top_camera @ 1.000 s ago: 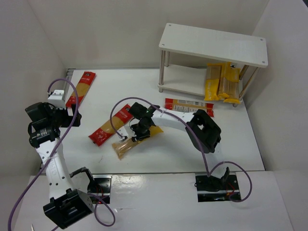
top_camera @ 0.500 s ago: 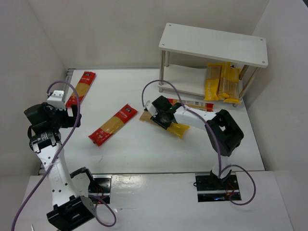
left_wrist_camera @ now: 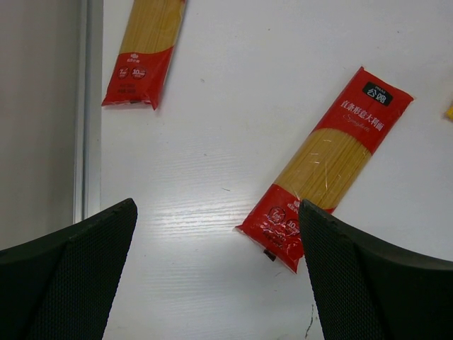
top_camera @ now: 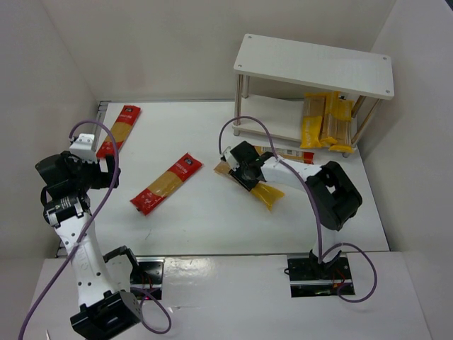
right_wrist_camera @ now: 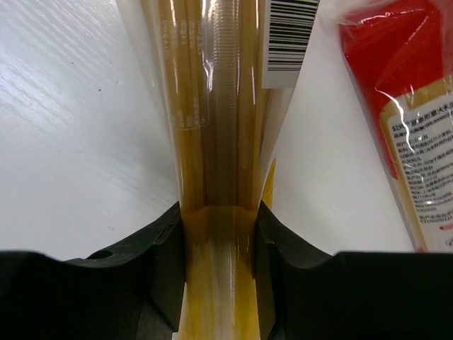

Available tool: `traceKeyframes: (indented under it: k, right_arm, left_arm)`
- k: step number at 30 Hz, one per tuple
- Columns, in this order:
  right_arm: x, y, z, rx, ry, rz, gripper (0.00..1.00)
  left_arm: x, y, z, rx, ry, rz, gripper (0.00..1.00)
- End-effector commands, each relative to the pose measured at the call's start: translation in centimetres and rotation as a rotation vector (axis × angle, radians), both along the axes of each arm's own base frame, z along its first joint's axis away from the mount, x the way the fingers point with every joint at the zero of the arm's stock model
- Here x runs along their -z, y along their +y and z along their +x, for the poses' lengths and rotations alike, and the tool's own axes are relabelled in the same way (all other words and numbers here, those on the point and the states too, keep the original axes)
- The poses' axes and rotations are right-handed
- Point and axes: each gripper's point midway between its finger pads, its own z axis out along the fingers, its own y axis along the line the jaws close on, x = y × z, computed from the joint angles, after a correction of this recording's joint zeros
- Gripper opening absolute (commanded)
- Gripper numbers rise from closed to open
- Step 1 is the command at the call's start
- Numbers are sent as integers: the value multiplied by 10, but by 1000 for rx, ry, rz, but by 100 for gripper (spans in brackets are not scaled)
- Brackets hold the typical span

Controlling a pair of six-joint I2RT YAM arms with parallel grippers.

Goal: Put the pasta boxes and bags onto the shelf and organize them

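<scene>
Right wrist: right tool (right_wrist_camera: 219,212) clamped on yellow pasta bag (right_wrist_camera: 205,106); left wrist: left tool (left_wrist_camera: 216,212) spread wide above red-ended bag (left_wrist_camera: 325,166)

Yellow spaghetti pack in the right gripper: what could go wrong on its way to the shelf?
The right gripper pinches the long yellow spaghetti pack across its narrow width, so it may sag or slip. Its free end could strike a thin leg of the white two-tier shelf. The red-labelled pack lying beside it might get dragged.
</scene>
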Motion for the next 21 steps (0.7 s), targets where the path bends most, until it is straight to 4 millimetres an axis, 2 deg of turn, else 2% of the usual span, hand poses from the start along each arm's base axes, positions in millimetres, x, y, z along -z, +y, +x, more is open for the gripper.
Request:
traceKeyframes:
  k: [1, 2, 3, 6, 7, 10, 19, 20, 21]
  right_arm:
    - [4, 14, 8, -70, 35, 80, 11]
    - [11, 11, 5, -93, 64, 82, 24]
    - [12, 10, 6, -99, 69, 89, 49]
    - [12, 9, 2, -145, 99, 119, 73]
    - [13, 9, -3, -160, 119, 122, 89]
    - [20, 9, -6, -183, 186, 147, 100]
    - [38, 10, -16, -206, 271, 151, 100]
    - [46, 7, -20, -202, 300, 137, 88]
    - [43, 10, -20, -218, 303, 147, 58]
  left_arm:
    - [-6, -5, 0, 22, -28, -8, 100]
    - [-6, -5, 0, 22, -28, -8, 100]
    - [-6, -5, 0, 22, -28, -8, 100]
    - [-6, -5, 0, 22, -28, -8, 100]
    - [-6, -5, 0, 22, -28, -8, 100]
    - [-3, -4, 1, 22, -21, -13, 100]
    - [-1, -3, 2, 21, -13, -18, 100]
    - [-1, -3, 2, 21, -13, -18, 100]
    - [-1, -3, 2, 21, -13, -18, 100]
